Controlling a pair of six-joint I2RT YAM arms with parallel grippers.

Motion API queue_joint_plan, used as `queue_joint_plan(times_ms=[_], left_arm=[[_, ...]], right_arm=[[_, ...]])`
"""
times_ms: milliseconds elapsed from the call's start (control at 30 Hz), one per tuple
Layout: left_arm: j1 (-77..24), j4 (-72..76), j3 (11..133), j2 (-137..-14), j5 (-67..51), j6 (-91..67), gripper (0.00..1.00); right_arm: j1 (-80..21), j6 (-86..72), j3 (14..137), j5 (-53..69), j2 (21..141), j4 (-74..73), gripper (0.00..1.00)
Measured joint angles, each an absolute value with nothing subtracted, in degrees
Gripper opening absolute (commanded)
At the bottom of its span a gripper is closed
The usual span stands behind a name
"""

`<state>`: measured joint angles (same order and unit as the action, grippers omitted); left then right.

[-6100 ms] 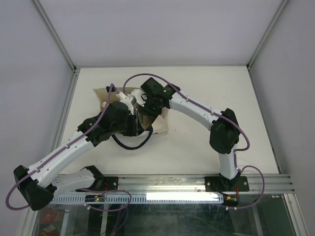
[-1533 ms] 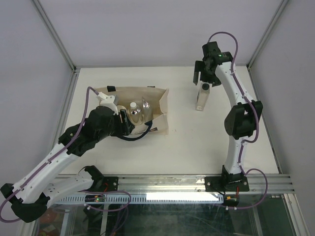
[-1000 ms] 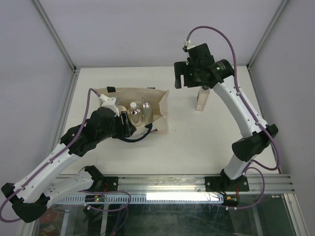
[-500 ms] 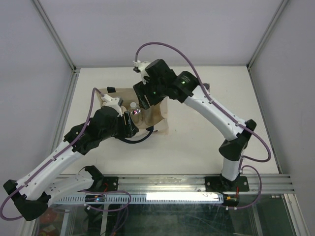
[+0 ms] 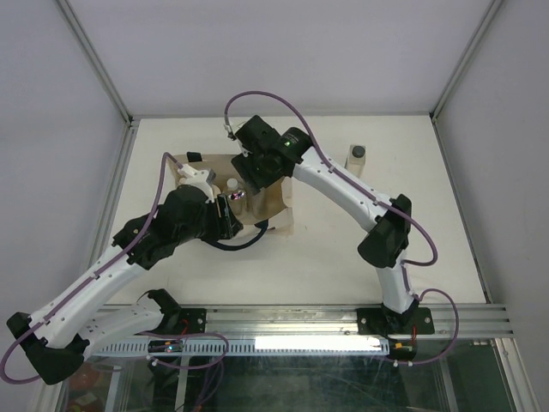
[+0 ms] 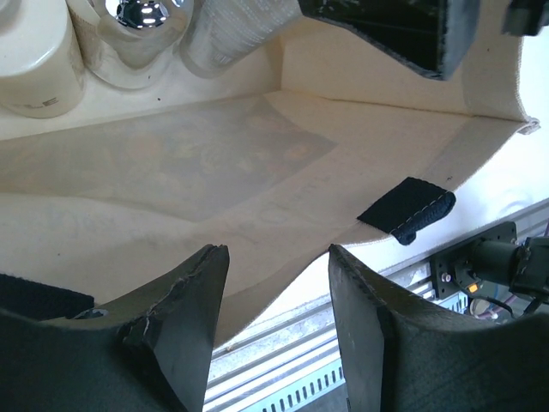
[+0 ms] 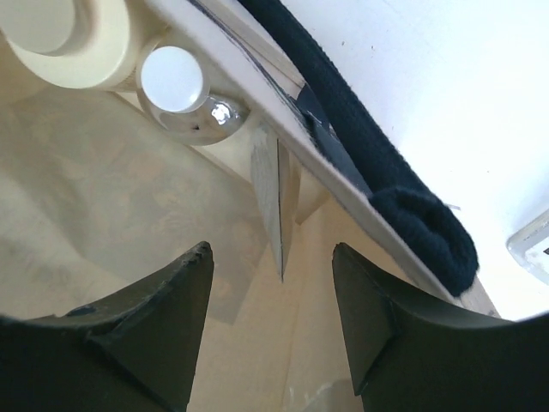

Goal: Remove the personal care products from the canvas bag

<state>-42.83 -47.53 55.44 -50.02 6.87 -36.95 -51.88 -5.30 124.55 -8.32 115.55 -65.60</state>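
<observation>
The right pincer [image 7: 268, 254] hangs inside the bag [image 7: 129, 215], its jaws apart with nothing between them, pointed at the corner where the bottles stand. A clear, wedge-ended bottle is nearest ahead of it; the silver-topped bottle is hard against the cream bottle [image 7: 69, 43], and both are pushed up to the bag's wall. Beyond that wall the dark handle [image 7: 377, 197] lies on the white table [image 5: 343, 240].

The left pincer [image 6: 276, 257] sits at the bag's mouth, also parted. The rim of the cloth dips across the gap and I see no pinch on it. From its view the clear bottle [image 6: 227, 34] stands beside the silver one. A fourth bottle with a dark cap [image 5: 357, 154] stands out on the table, well apart from the bag, so three seem left to lift.

The bottles look small, light and stiff, with smooth sides that could slip, and the rounded silver shoulder most of all. The body below the shoulder looks the safer hold, fingers slid either side where neighbours allow. The cloth is soft and will likely sag or drag along if snagged
</observation>
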Motion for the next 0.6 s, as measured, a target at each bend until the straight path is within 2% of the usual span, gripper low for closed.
queue_joint_plan(times_ms=[367, 600], left_arm=[[-42.83, -47.11, 55.46, -50.74, 6.90, -36.91, 0.54], [-42.83, -47.11, 55.51, -50.78, 6.92, -36.88, 0.54]], right_arm=[[-51.88, -5.02, 126.96, -8.78, 121.34, -64.49, 0.50], [-51.88, -5.50, 129.14, -8.58, 124.79, -63.94, 0.32]])
